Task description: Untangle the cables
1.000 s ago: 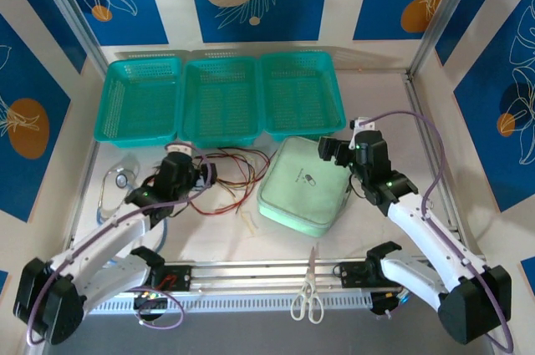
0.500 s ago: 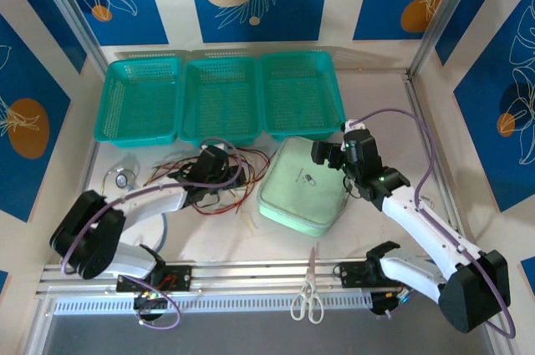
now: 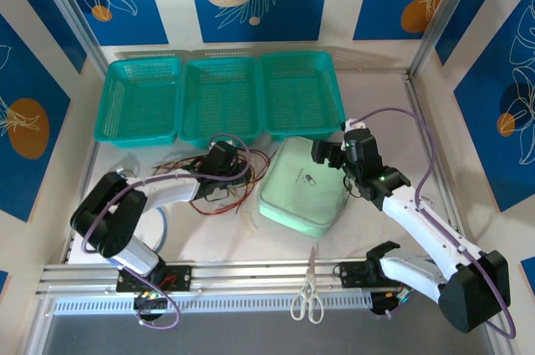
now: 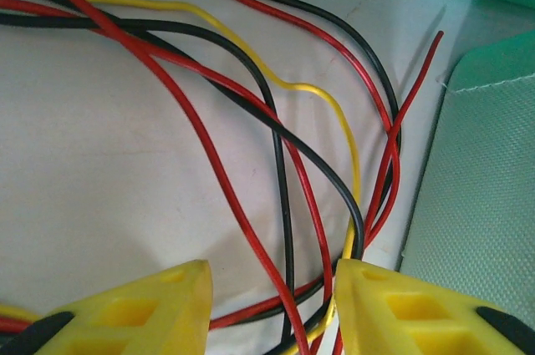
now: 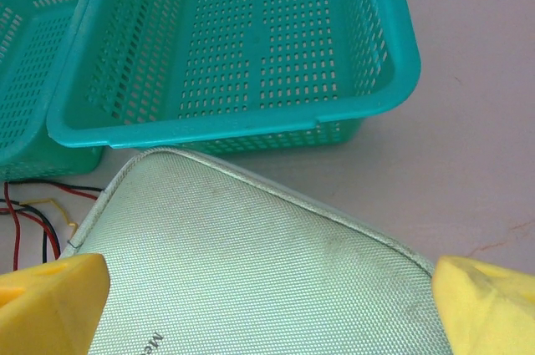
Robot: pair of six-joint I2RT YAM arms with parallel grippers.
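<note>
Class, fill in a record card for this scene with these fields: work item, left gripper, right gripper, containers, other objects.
work item: tangle of thin red, black and yellow cables on the white table, left of the pouch
left gripper: open, low over the tangle, several cables running between its fingers
right gripper: open, over the pale green fabric pouch, holding nothing
containers: three teal mesh baskets in a row at the back, empty
other objects: white-handled scissors at the near edge
</note>
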